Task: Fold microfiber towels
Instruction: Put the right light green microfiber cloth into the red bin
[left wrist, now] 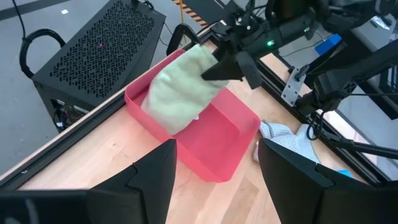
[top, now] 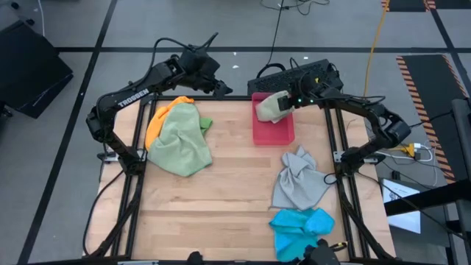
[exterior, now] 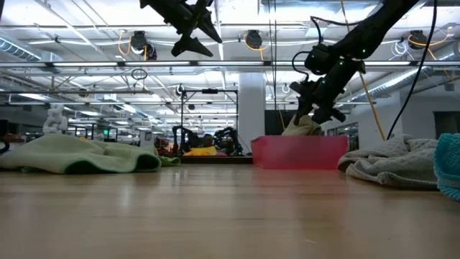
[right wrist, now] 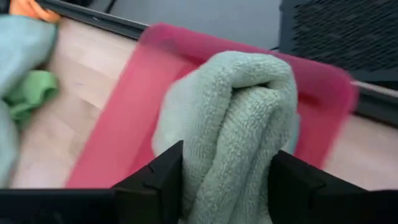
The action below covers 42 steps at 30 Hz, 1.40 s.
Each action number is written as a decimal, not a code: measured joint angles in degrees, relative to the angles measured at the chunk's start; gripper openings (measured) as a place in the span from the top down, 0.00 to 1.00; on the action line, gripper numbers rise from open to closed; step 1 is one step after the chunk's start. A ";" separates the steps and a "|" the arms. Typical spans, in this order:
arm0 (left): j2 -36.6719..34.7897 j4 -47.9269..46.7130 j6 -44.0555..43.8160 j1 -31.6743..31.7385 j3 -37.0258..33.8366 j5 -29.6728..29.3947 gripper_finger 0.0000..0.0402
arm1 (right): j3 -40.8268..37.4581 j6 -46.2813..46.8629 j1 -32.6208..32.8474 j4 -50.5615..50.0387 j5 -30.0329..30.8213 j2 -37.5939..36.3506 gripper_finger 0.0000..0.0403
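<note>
- Right gripper over the pink-red plastic tray, a shallow rectangular bin; its dark fingers sit either side of a folded pale sage towel, looped nubby pile, bunched thick
- Left gripper raised near the table's far edge, jaws apart, empty
- Other towels lie crumpled on the wood: sage-over-orange heap; grey; blue

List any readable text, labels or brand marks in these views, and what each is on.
"TROSSEN": white lettering along the left arm link, high view.
No other text is readable: none shows on the pink tray, the towels, or the black perforated case in the left wrist view.
</note>
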 joint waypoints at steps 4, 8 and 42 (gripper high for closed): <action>0.00 -0.01 -0.68 -0.42 0.00 0.02 0.43 | 0.02 4.23 1.02 5.01 -2.35 0.97 0.72; 0.01 -0.01 -0.56 -0.72 0.00 0.03 0.43 | 0.00 5.77 1.39 5.04 -2.36 1.22 0.95; 7.31 19.09 4.26 -2.60 0.02 0.22 0.43 | -0.09 16.17 1.94 6.05 1.96 3.67 0.95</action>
